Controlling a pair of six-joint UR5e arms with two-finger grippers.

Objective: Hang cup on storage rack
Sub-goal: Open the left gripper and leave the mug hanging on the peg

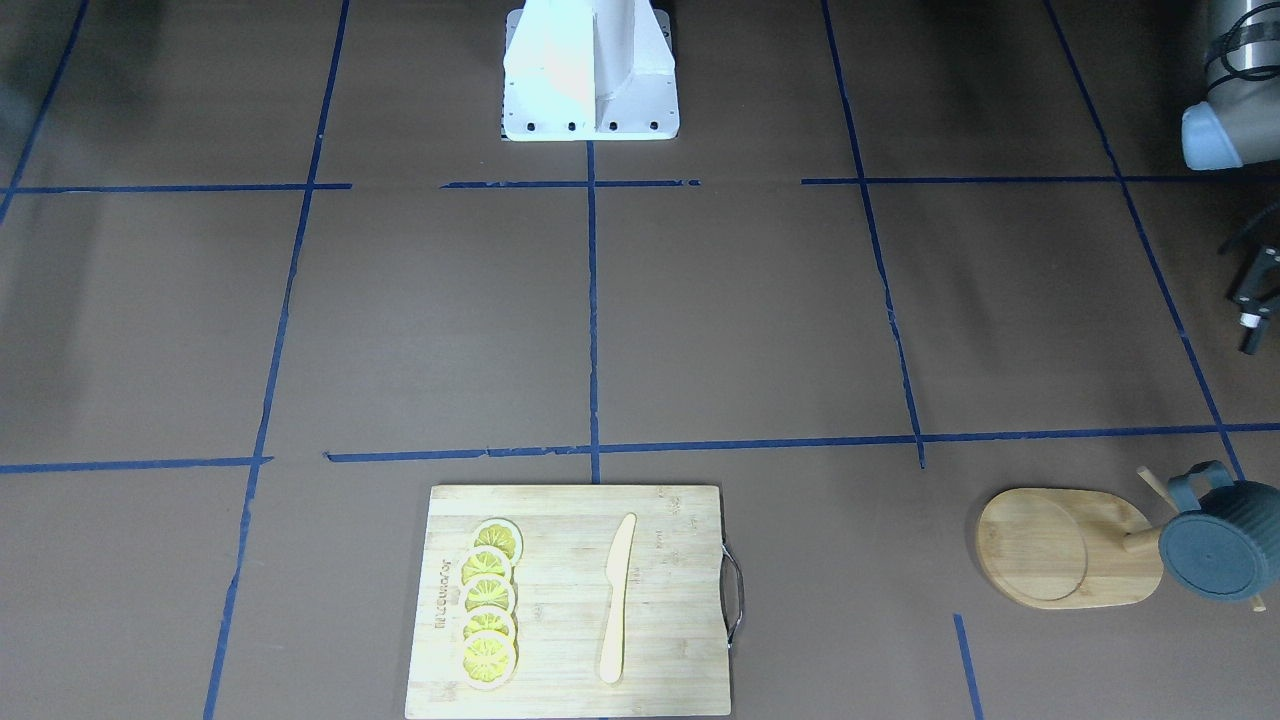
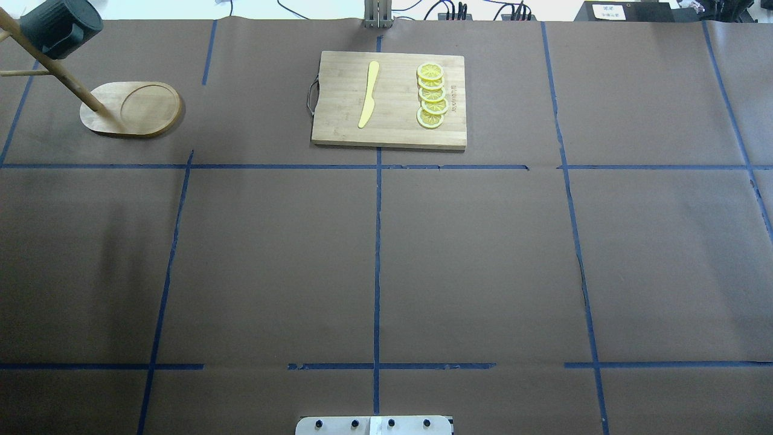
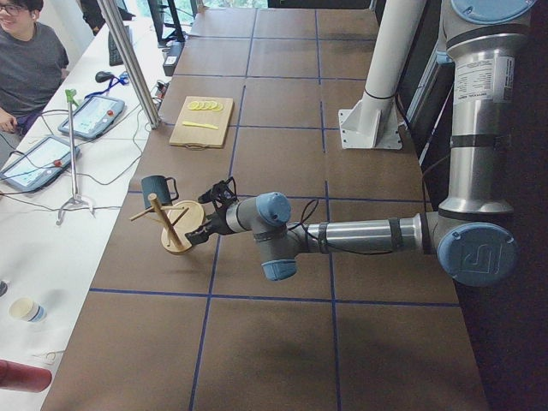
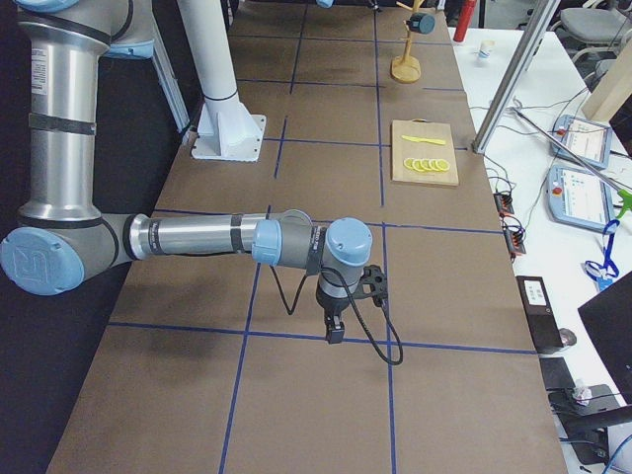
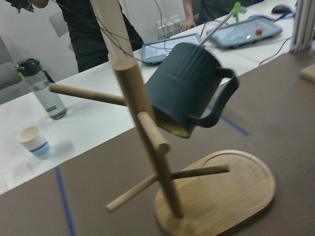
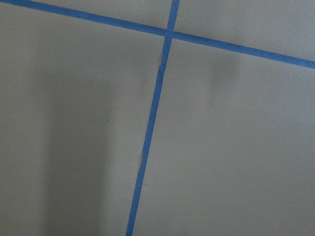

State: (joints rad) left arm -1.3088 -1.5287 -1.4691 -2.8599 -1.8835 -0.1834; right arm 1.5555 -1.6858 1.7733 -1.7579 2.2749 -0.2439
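Note:
The dark blue-grey ribbed cup [image 5: 182, 93] sits tilted, mouth down, high on the bamboo storage rack [image 5: 142, 113]. Its mouth is over a peg and its handle loop has no peg through it. The cup [image 2: 60, 24] and the rack's oval base [image 2: 145, 109] are at the far left in the overhead view. They are at the right edge in the front view, cup [image 1: 1220, 550] and base [image 1: 1040, 550]. My left gripper [image 3: 208, 214] hovers close beside the rack [image 3: 175, 231], apart from the cup [image 3: 157, 188]; I cannot tell whether it is open. My right gripper [image 4: 334, 331] points down over bare table far from the rack [image 4: 405, 64]; I cannot tell its state.
A wooden cutting board [image 2: 338, 121] with a metal handle carries lemon slices [image 2: 432, 96] and a wooden knife [image 2: 368, 93] at the table's far middle. The robot's white base [image 1: 590, 70] stands mid-table on the near side. A side bench with tablets, a paper cup [image 5: 34, 142] and people runs past the rack.

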